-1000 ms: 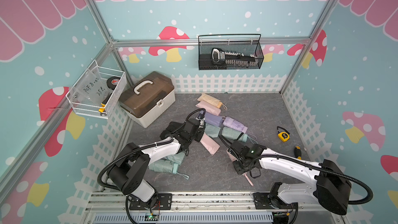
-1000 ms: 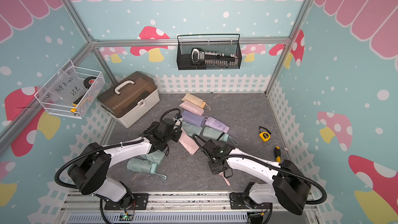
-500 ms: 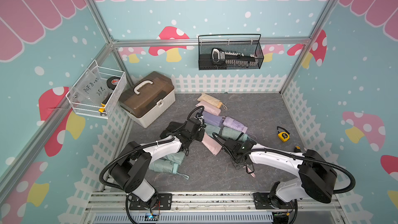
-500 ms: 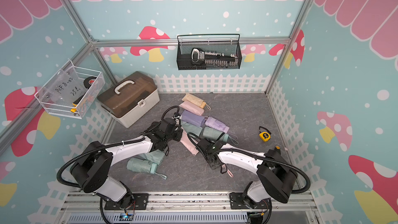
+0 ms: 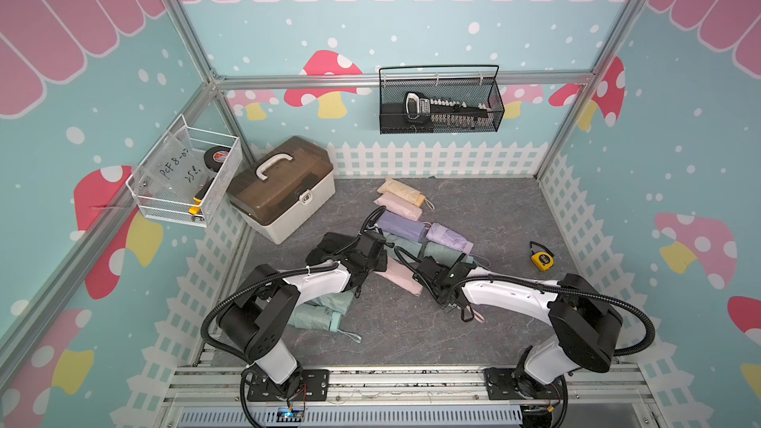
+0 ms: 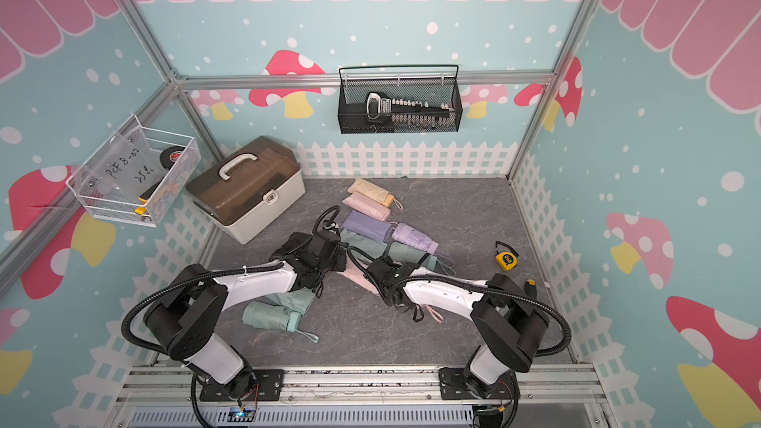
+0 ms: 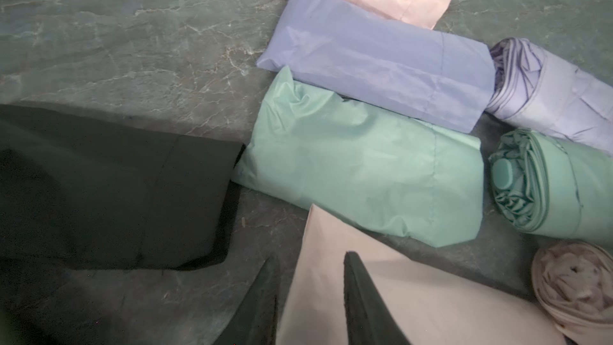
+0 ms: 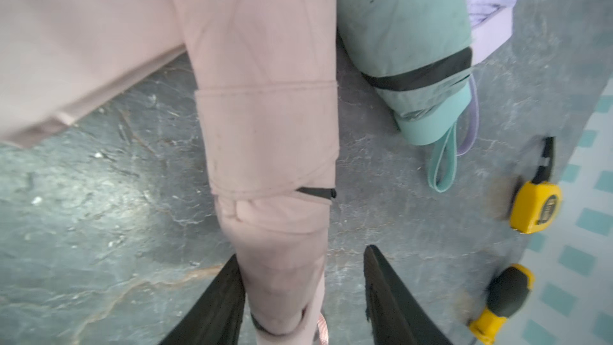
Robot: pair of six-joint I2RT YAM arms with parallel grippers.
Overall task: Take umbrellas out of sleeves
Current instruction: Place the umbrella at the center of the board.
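Note:
The pink umbrella [image 8: 265, 127] lies on the floor, pulled out of its flat pink sleeve [image 7: 414, 293]. My right gripper [image 8: 302, 260] is open around the umbrella's handle end, and one finger [image 8: 229, 293] touches it. My left gripper [image 7: 310, 260] is open over the edge of the pink sleeve [image 5: 401, 277]. Lilac [image 7: 381, 58], mint [image 7: 358, 167] and black [image 7: 116, 194] sleeves lie flat beside it. The lilac [image 5: 449, 238] and mint [image 5: 444, 253] umbrellas lie bare, and another mint one [image 5: 317, 317] is at the front left. Cream [image 5: 401, 191] and pink [image 5: 397, 207] bundles lie at the back.
A brown-lidded toolbox [image 5: 284, 187] stands at the back left. A yellow tape measure [image 5: 541, 259] and a yellow-handled screwdriver [image 8: 501, 297] lie to the right by the white fence. A black mesh basket [image 5: 440, 104] and a white wire basket [image 5: 185, 179] hang on the walls.
My right arm has swung from the front toward the middle with the pink umbrella. Both grippers have opened; the left has let go of the pink sleeve.

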